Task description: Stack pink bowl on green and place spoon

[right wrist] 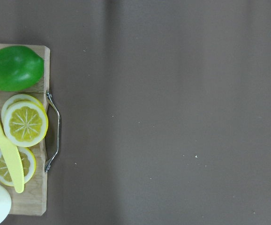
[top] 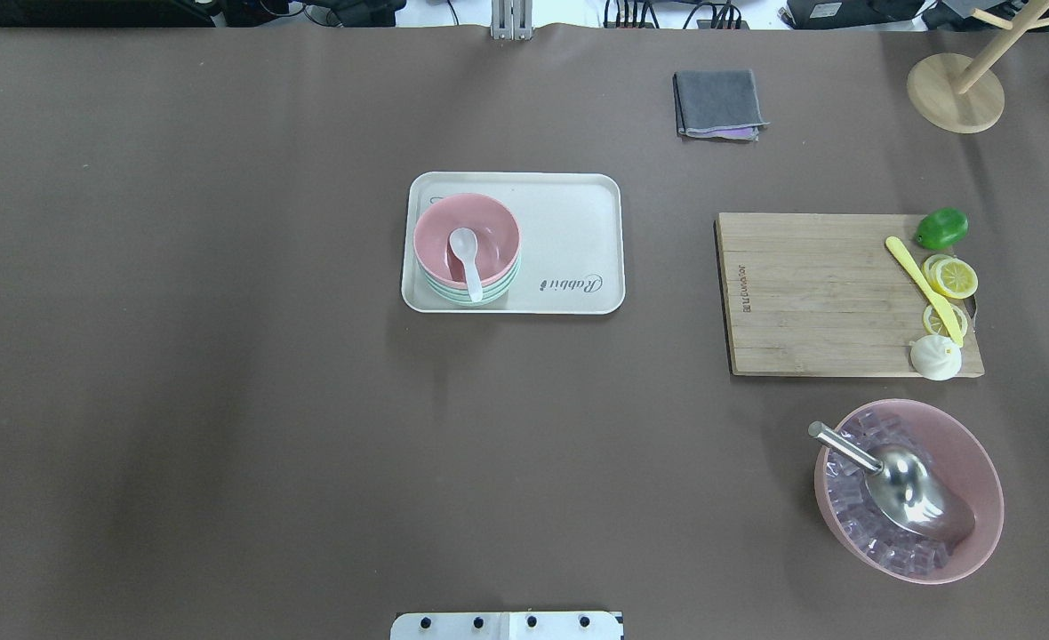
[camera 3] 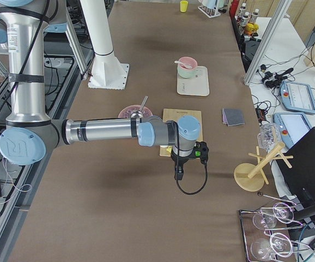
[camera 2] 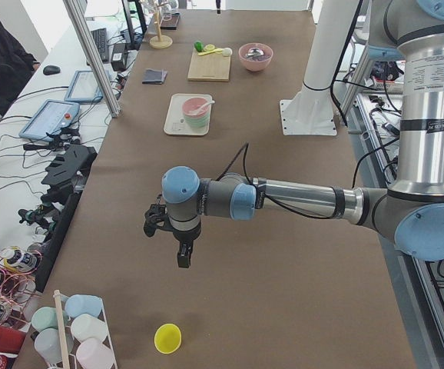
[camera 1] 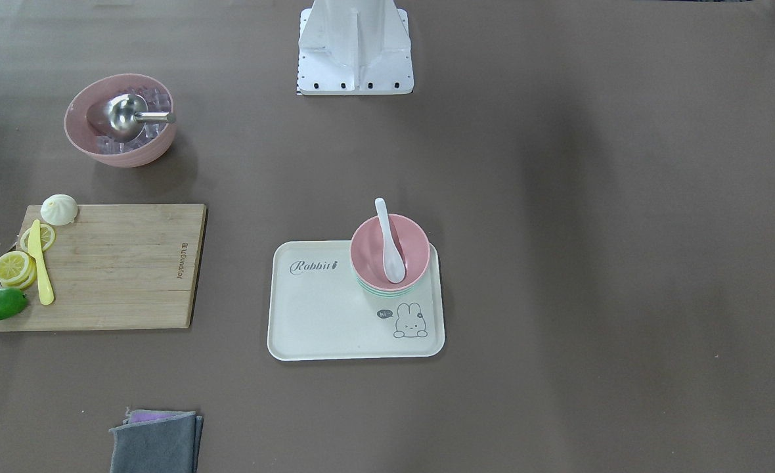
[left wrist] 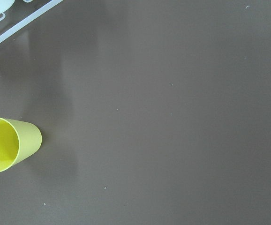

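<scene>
The pink bowl (top: 498, 236) sits nested on the green bowl (top: 489, 296) at the left end of the cream rabbit tray (top: 569, 231). The white spoon (top: 468, 262) lies inside the pink bowl with its handle over the rim. The stack also shows in the front-facing view (camera 1: 408, 246). My left gripper (camera 2: 183, 260) hangs over bare table far from the tray, near a yellow cup (camera 2: 167, 337). My right gripper (camera 3: 178, 173) hangs beside the cutting board (camera 3: 182, 117). Both show only in the side views, so I cannot tell if they are open or shut.
A wooden cutting board (top: 818, 293) holds a lime (top: 941, 228), lemon slices (top: 953, 277), a yellow knife (top: 923, 286) and a white bun (top: 935, 358). A large pink bowl (top: 978, 453) holds ice cubes and a metal scoop (top: 911, 484). A grey cloth (top: 718, 102) lies at the far side.
</scene>
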Motion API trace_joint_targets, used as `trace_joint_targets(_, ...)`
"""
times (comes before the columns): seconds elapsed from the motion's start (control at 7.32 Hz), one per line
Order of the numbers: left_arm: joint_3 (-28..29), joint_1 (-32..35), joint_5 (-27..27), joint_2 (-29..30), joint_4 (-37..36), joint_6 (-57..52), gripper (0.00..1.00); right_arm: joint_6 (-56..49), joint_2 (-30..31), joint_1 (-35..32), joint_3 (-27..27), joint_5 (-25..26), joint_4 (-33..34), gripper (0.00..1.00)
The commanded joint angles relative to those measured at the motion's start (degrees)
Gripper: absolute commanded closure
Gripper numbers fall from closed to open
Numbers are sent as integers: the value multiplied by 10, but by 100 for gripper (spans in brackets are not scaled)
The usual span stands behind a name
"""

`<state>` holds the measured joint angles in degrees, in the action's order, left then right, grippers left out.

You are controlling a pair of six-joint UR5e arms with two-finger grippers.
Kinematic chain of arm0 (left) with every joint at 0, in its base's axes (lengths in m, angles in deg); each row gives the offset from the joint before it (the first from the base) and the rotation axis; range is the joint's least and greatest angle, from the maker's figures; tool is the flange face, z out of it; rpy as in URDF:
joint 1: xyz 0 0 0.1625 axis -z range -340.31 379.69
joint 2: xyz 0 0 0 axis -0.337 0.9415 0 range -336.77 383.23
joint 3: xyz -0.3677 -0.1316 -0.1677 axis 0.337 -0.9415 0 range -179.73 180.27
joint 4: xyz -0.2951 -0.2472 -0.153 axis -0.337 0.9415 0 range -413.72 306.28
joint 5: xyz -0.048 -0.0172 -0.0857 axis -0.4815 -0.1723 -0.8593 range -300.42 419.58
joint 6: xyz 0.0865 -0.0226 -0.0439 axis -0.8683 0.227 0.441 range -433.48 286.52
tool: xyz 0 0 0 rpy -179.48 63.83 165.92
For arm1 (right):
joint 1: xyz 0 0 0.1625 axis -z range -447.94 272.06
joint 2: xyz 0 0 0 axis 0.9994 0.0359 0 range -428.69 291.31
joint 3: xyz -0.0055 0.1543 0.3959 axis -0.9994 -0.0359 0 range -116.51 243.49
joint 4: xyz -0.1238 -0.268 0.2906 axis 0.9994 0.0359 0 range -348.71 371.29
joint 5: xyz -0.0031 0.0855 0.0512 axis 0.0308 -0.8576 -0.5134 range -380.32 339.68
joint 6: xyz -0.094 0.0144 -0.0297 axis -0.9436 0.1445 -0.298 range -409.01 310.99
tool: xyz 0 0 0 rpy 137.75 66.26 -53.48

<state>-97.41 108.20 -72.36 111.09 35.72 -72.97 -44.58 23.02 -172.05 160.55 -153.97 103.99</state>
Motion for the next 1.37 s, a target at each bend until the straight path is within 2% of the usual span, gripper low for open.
trace_joint_targets(0.0, -1, 0, 0, 0, 0, -1, 2, 2, -2, 0, 2, 0, 0, 0)
trace_joint_targets(1.23, 2, -1, -14, 7, -1, -2, 2, 5, -2, 0, 6, -2, -1, 0)
